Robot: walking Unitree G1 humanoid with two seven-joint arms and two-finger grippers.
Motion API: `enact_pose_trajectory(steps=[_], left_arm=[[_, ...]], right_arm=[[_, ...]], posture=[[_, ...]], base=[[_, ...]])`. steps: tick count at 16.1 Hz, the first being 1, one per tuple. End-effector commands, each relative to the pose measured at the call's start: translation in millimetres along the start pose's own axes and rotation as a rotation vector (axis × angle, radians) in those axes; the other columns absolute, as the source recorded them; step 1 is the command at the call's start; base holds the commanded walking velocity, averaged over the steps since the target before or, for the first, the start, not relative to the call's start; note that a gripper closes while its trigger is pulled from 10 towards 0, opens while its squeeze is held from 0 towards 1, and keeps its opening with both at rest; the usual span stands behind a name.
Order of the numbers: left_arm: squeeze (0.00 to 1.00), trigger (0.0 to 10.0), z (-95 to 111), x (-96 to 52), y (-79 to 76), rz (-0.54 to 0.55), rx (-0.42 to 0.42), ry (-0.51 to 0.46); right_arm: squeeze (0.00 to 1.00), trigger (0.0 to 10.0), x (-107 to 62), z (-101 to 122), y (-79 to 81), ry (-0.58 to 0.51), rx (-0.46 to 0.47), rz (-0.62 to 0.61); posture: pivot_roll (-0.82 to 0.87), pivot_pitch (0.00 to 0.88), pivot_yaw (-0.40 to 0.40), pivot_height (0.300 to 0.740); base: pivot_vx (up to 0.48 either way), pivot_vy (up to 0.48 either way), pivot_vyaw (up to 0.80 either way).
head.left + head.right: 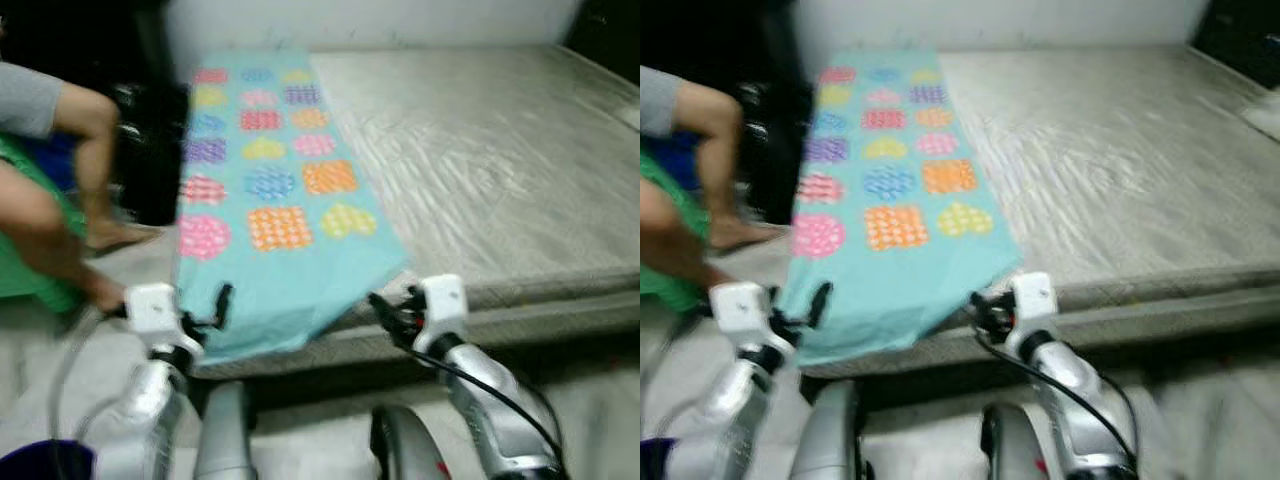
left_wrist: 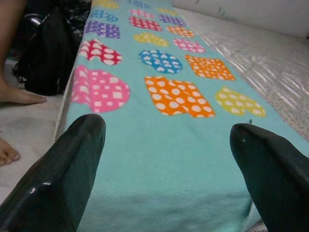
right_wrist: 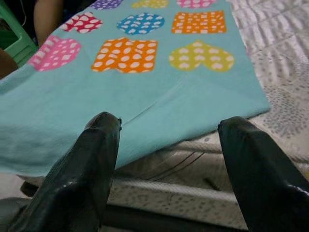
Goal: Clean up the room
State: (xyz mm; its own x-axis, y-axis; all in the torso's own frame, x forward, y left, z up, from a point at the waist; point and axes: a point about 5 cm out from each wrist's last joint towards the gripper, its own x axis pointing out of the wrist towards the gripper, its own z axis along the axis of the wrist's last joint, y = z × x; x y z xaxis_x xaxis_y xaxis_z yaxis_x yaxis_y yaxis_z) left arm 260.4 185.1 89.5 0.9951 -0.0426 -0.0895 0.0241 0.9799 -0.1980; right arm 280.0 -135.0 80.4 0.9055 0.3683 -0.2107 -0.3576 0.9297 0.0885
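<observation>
A turquoise blanket with coloured heart and square patches lies lengthwise along the left side of a grey mattress; its near end hangs over the front edge. My left gripper is open at the blanket's near left corner. In the left wrist view the blanket spreads between the two black fingers. My right gripper is open at the blanket's near right corner. The right wrist view has the blanket's hem just beyond the fingertips.
A person sits at the left, with both legs close to the bed's left side, on something green. A black bag stands by the bed. Pale floor lies below.
</observation>
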Motion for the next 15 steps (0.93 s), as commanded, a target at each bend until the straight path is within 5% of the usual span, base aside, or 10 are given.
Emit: enact_pose_trajectory(steps=[1, 5, 10, 15], left_arm=[[0.0, 10.0, 7.2, 3.3, -6.0, -0.024, -0.004, -0.028], [0.0, 10.0, 7.3, 3.7, -7.2, -0.04, -0.012, -0.034], [0.0, 10.0, 7.5, 3.5, -7.6, -0.05, -0.014, -0.038], [0.0, 10.0, 7.3, 3.3, -9.0, -0.063, -0.016, -0.038]], right_arm=[[0.0, 10.0, 0.8, 8.2, -2.5, -0.028, -0.03, 0.001], [0.0, 10.0, 1.3, 7.6, -2.3, -0.026, -0.023, 0.004], [0.0, 10.0, 1.0, 7.2, -1.7, -0.026, -0.019, 0.007], [0.0, 10.0, 0.7, 6.8, -1.2, -0.024, -0.017, 0.005]], posture=[[-0.12, 0.098, -0.026, 0.582], [-0.12, 0.098, -0.026, 0.582], [-0.12, 0.103, -0.025, 0.582], [-0.12, 0.103, -0.023, 0.582]], base=[[0.0, 0.0, 0.77], [0.0, 0.0, 0.68], [0.0, 0.0, 0.0], [0.289, 0.0, 0.0]])
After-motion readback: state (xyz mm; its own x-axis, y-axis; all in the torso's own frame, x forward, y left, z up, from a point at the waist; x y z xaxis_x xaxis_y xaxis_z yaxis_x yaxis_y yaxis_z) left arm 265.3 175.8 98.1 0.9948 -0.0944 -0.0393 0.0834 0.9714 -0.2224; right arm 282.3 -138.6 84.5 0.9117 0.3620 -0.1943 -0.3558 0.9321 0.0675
